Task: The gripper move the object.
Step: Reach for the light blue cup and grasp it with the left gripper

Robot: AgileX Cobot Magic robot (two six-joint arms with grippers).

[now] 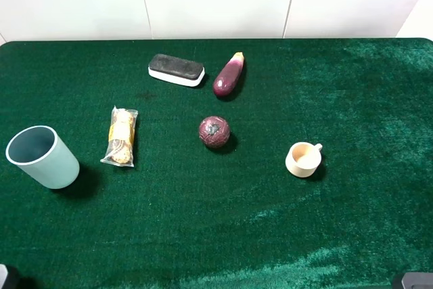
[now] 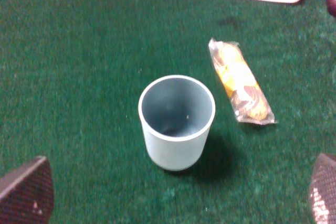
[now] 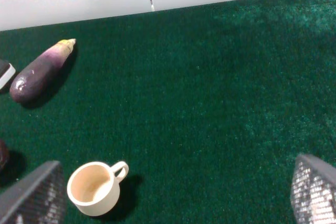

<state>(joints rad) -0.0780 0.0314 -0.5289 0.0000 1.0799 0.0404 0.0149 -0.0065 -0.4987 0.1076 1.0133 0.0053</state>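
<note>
Frankly, any print on the packet point(image 1: 120, 137) is too blurred to read; through its clear, crinkled wrapper only yellow and brown lumps show. The tumbler point(image 1: 44, 157), smooth pale blue-green plastic with a darker inside, stands upright at the left of the green, felt-like table point(image 1: 203, 235), near the packet but apart from it. The left hand point(image 2: 177, 182) gapes wide and empty, not touching the tumbler; only two hatched fingertips point(image 2: 26, 195) show, cut off at the frame's corners. The right hand point(image 3: 176, 190) is likewise spread wide, holding nothing, with a small beige handled cup point(image 3: 94, 188) nearby. A glossy eggplant point(image 1: 229, 75), a maroon ball point(image 1: 214, 132) and a black-topped white eraser point(image 1: 176, 70) lie farther back.
</note>
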